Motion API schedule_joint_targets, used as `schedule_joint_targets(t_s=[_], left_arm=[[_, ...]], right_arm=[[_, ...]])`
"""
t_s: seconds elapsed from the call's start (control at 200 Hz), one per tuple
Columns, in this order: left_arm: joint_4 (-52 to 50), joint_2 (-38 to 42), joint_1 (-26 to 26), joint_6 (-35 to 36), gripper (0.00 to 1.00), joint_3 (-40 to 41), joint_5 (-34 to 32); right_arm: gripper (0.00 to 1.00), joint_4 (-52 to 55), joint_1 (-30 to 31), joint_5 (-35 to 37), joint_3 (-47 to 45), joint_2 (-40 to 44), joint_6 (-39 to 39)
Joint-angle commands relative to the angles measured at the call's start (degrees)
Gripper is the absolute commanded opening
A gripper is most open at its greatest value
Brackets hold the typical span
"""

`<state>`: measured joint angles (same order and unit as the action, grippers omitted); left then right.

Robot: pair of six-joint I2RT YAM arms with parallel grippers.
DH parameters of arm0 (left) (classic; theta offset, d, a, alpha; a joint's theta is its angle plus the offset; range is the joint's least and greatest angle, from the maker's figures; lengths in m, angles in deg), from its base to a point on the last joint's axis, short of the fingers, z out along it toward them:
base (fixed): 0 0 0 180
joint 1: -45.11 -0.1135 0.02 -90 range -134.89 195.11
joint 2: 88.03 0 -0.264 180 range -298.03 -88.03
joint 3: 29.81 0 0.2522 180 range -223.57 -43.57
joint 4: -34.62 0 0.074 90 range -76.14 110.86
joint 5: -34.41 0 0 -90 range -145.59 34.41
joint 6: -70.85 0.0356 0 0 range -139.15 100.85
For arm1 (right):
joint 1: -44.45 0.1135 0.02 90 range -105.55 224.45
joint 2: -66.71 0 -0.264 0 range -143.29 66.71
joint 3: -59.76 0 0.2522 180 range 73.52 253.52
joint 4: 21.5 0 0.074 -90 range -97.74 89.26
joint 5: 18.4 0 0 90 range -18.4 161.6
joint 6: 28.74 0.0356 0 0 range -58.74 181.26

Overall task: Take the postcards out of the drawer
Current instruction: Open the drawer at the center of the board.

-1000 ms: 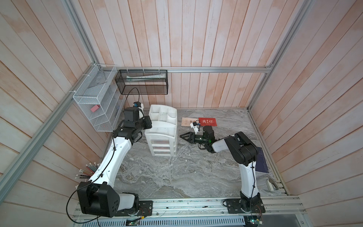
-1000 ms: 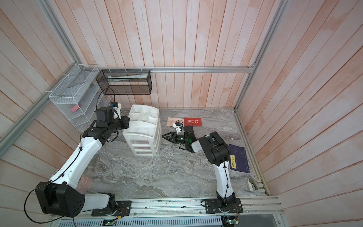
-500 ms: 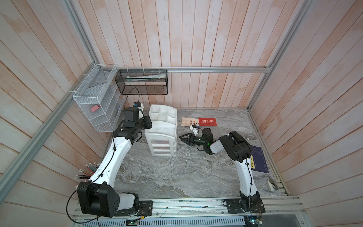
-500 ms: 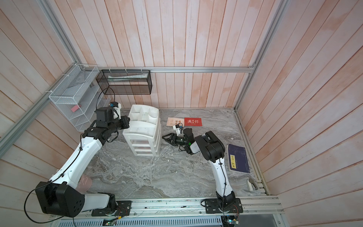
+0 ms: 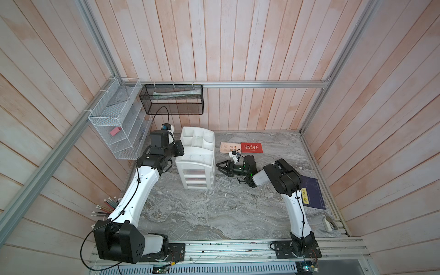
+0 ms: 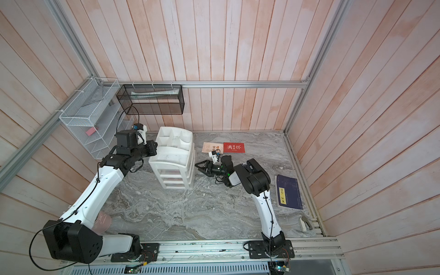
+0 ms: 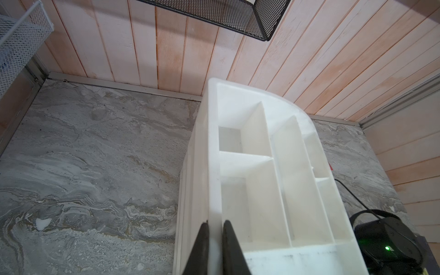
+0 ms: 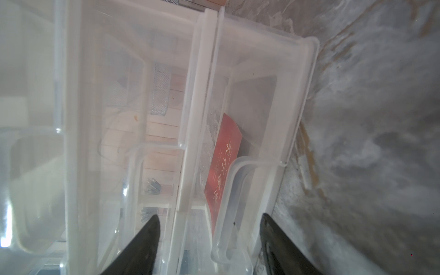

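The white drawer unit (image 5: 197, 164) stands on the marble table. My left gripper (image 7: 215, 223) is shut on the rim wall of its top tray (image 7: 212, 166). My right gripper (image 5: 218, 167) is open, low, at the unit's front. In the right wrist view its jaws (image 8: 210, 215) straddle the clear handle (image 8: 228, 202) of the lowest drawer (image 8: 295, 119) without touching it. One red postcard (image 8: 223, 162) lies inside that drawer. On the table behind the right gripper lie a beige postcard (image 5: 227, 147) and a red postcard (image 5: 252, 147).
A dark navy booklet (image 5: 310, 192) lies by the right wall. A white wire rack (image 5: 114, 128) and a black mesh basket (image 5: 171, 100) hang on the walls at back left. Pencils (image 5: 104, 207) stick out at the left, and a small white object (image 5: 329, 223) lies front right.
My right arm's elbow has swung left and its gripper has edged closer to the drawer fronts. The left arm has stayed put, still clamped on the tray rim.
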<state>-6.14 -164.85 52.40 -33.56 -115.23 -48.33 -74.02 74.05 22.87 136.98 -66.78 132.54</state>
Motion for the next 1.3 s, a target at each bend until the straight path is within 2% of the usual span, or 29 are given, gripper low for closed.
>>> schedule_joint_targets(t_s=[0.0, 0.28, 0.66, 0.735, 1.295], left_arm=[[-0.51, 1.31, 0.27, 0.71, 0.12, 1.23, 2.04], [-0.09, 1.93, 0.22, 0.70, 0.13, 2.13, 2.04], [-0.15, 2.55, 0.36, 1.06, 0.13, 2.46, 1.85], [-0.15, 2.57, 0.27, 1.06, 0.12, 2.58, 1.87], [-0.05, 1.94, 0.27, 0.98, 0.12, 2.51, 1.52]], right_arm=[[0.67, -1.38, 0.49, 1.22, 0.43, -0.55, 1.92], [0.67, 1.11, 1.92, 3.41, 1.21, -0.60, 2.20], [0.65, -7.61, 2.56, 4.26, 1.43, -4.27, 8.60], [0.62, -9.15, 2.63, 4.51, 1.23, -4.65, 10.94], [0.44, -15.12, 2.63, 3.97, 0.45, -6.16, 13.56]])
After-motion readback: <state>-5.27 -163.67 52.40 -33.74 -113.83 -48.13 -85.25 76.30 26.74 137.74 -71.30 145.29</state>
